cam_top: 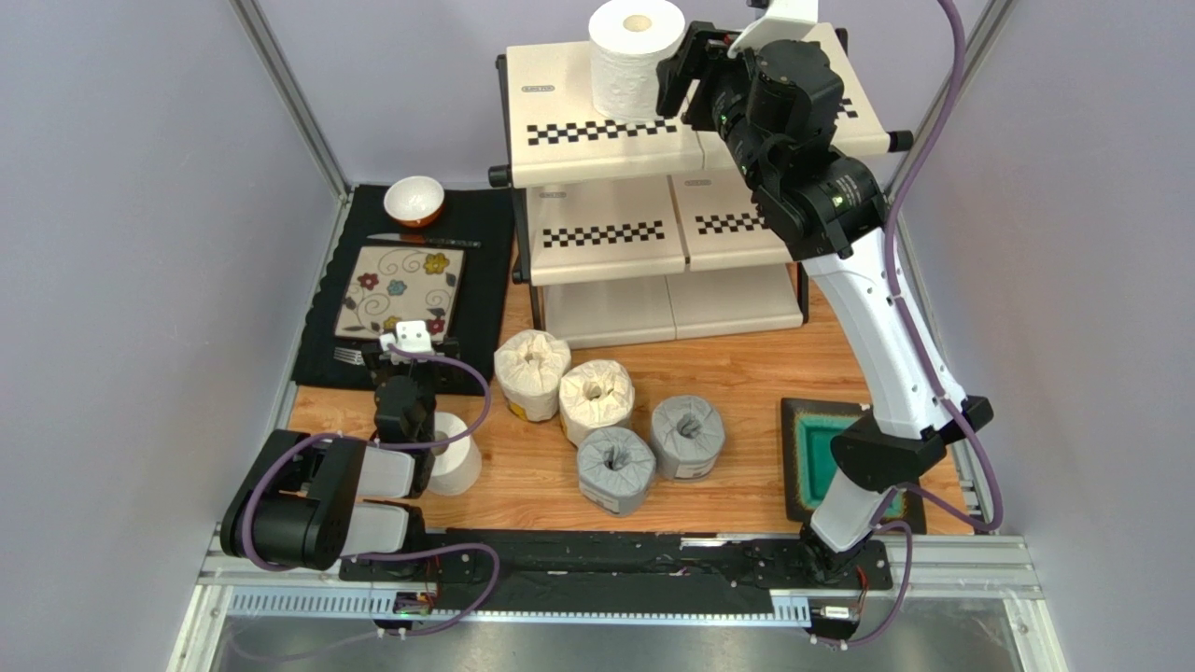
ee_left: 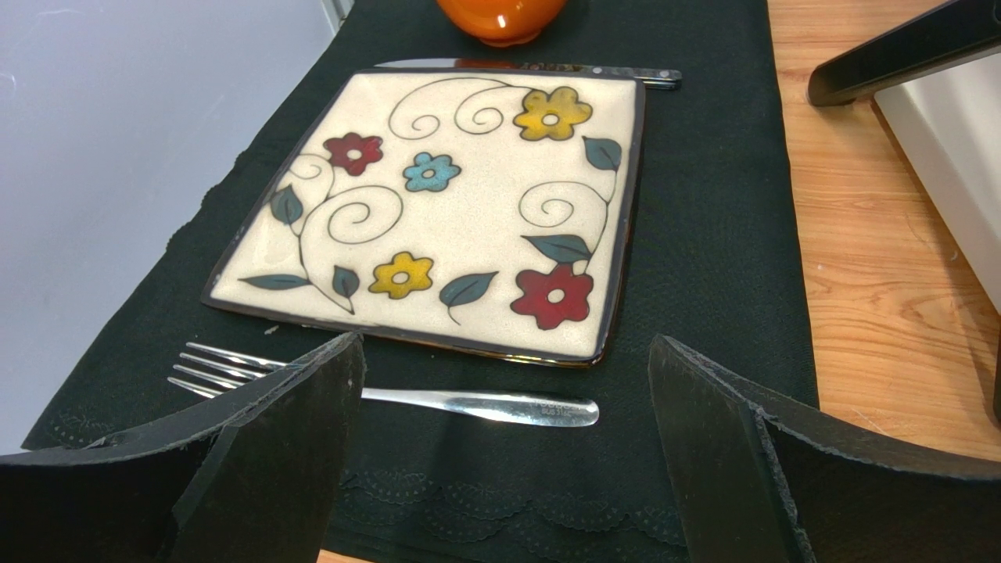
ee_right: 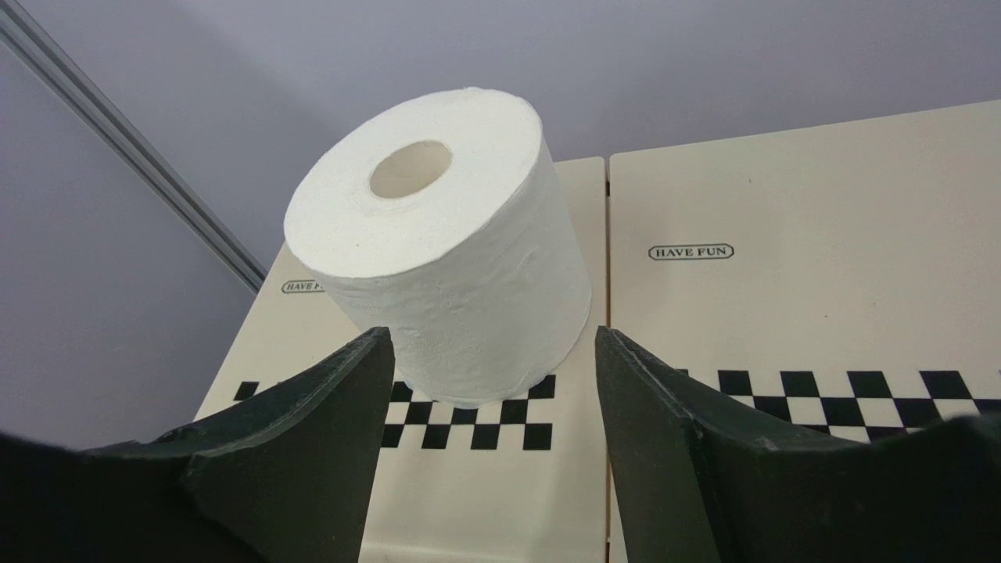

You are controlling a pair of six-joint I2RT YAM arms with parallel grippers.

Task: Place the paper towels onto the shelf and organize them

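Observation:
One white paper towel roll (cam_top: 634,56) stands upright on the left panel of the shelf's top tier (cam_top: 561,119). My right gripper (cam_top: 683,73) is open just to its right. In the right wrist view the roll (ee_right: 452,235) stands ahead of the open gripper (ee_right: 491,340), and nothing is gripped. The second white roll (cam_top: 453,451) sits on the table beside my left arm. Two cream rolls (cam_top: 532,373) (cam_top: 596,401) and two grey rolls (cam_top: 615,469) (cam_top: 687,436) stand on the wood in front of the shelf. My left gripper (cam_top: 410,359) (ee_left: 505,346) is open and empty.
A floral square plate (ee_left: 353,252), a fork (ee_left: 470,406), a knife (ee_left: 529,70) and a white-and-orange bowl (cam_top: 414,200) lie on a black mat (cam_top: 484,280) at the left. A green-lined tray (cam_top: 828,455) sits at the right by the right arm's base. Grey walls stand on both sides.

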